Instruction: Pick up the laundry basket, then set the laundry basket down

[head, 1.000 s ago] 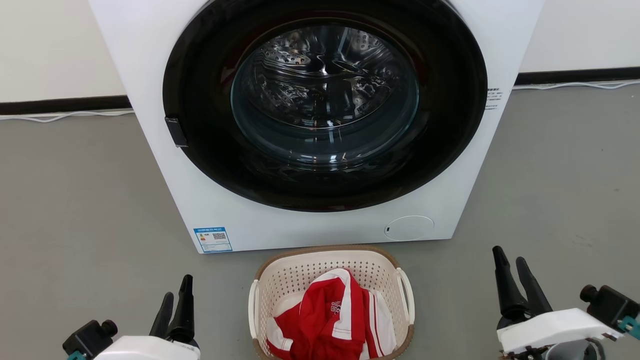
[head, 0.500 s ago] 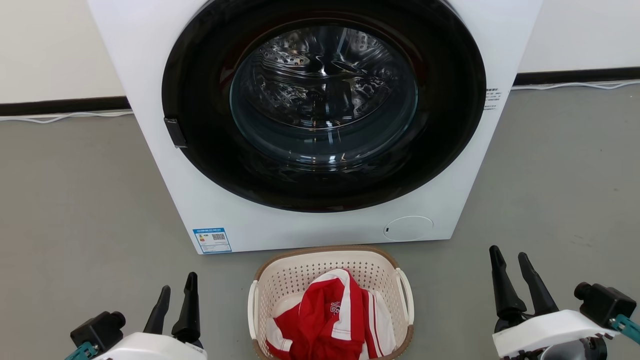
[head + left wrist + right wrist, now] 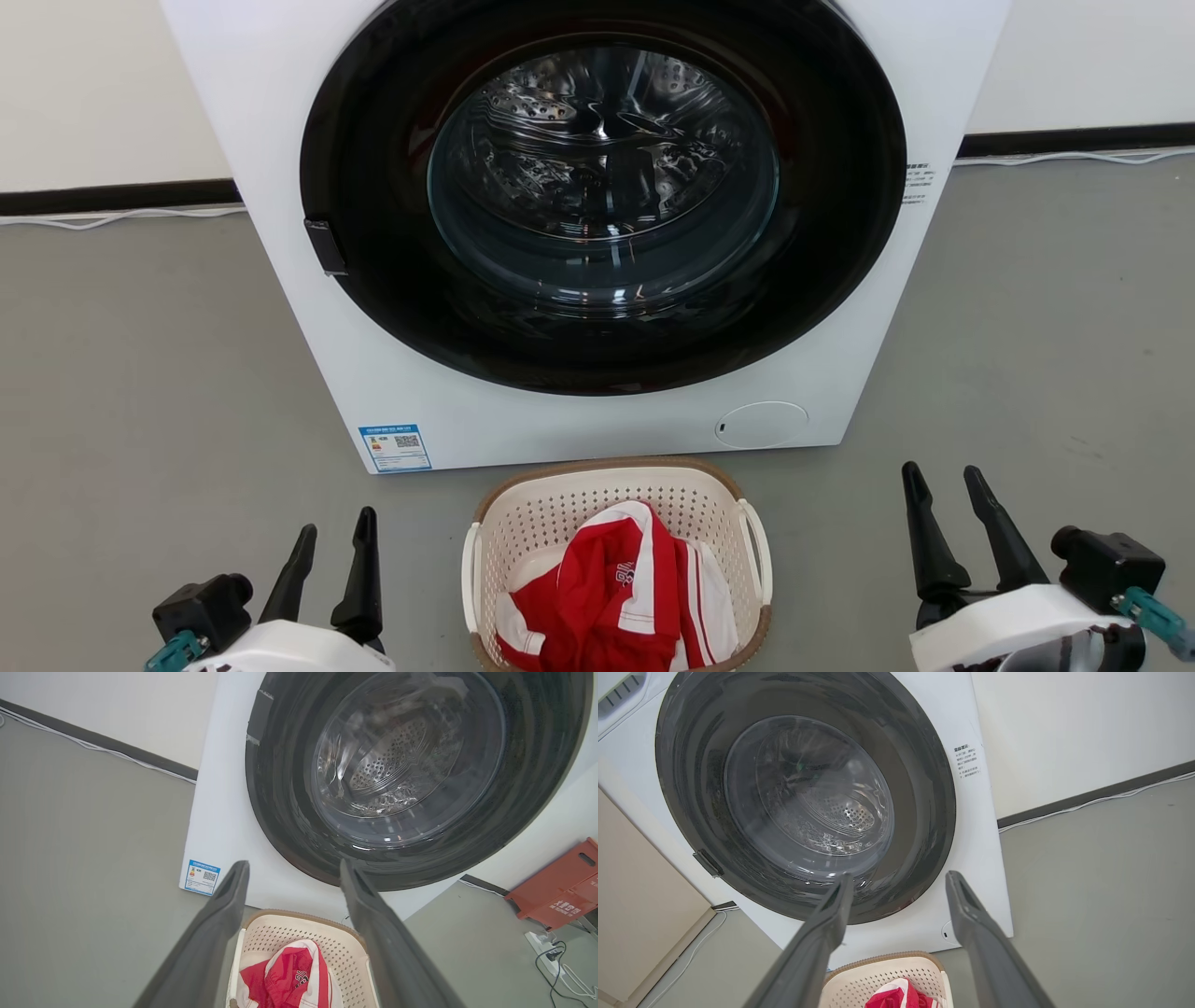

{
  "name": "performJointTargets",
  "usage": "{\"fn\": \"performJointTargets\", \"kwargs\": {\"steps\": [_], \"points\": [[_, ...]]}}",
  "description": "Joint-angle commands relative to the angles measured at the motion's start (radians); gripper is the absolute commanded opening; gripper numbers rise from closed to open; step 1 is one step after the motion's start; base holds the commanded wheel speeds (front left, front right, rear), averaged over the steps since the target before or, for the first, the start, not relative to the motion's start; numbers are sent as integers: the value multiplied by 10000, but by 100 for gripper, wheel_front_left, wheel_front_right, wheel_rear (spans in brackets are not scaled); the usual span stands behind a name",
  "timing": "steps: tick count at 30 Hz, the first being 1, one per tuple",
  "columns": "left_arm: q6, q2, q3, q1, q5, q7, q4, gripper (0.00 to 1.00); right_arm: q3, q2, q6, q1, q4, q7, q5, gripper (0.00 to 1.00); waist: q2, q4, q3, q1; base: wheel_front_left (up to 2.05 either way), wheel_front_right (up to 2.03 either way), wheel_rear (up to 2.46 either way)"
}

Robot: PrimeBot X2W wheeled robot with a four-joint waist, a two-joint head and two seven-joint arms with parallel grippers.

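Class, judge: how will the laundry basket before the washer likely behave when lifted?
The laundry basket probably lifts light: perforated plastic walls, just a red-and-white garment inside. Lifted by one loop handle alone, it would likely tilt.

On the white front-loading washing machine (image 3: 579, 429), a blue QR-code sticker (image 3: 396, 448) lower left and a black-print label (image 3: 920, 183) at right are illegible.

Cream rounded-rectangular plastic laundry basket (image 3: 560, 509), bottom centre of frame: smooth satin finish, perforated walls, textured brown rim trim (image 3: 597, 464).
Red-and-white cloth garment (image 3: 607, 597) inside it: soft, matt, creased.
White front-loading washer (image 3: 560, 425), upper centre: smooth semi-gloss panel; glossy black door ring (image 3: 840, 233); clear glass porthole (image 3: 602, 271); shiny perforated metal drum (image 3: 597, 121).
Grey floor (image 3: 140, 373): matt, even.
Left gripper (image 3: 337, 523) and right gripper (image 3: 939, 469), lower corners: matt dark fingers on smooth white shells.
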State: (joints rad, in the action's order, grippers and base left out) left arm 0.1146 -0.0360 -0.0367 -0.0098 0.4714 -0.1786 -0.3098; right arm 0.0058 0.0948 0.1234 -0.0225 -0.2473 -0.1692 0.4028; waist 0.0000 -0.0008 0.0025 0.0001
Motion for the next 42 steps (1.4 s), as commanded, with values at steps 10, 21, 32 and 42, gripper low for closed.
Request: {"fn": "performJointTargets", "kwargs": {"steps": [10, 21, 32, 42], "points": [[-12, -124, -232, -466, -1445, -404, 254, 100, 372, 219, 64, -411, 62, -498, -1367, 100, 0, 17, -59, 0, 0, 0, 0], [26, -138, -324, -463, -2808, -726, 218, 100, 410, 284, 71, -413, -80, -820, -2597, 100, 0, 22, -122, 0, 0, 0, 0], [51, -143, -348, -441, -3143, -832, 136, 100, 278, 311, 73, -391, -111, -926, -2973, 100, 0, -24, -162, -1, 0, 0, 0], [59, -143, -318, -436, -3072, -832, 80, 100, 257, 298, 73, -363, -106, -926, -2978, 100, 0, -44, -131, -1, 0, 0, 0]]}}
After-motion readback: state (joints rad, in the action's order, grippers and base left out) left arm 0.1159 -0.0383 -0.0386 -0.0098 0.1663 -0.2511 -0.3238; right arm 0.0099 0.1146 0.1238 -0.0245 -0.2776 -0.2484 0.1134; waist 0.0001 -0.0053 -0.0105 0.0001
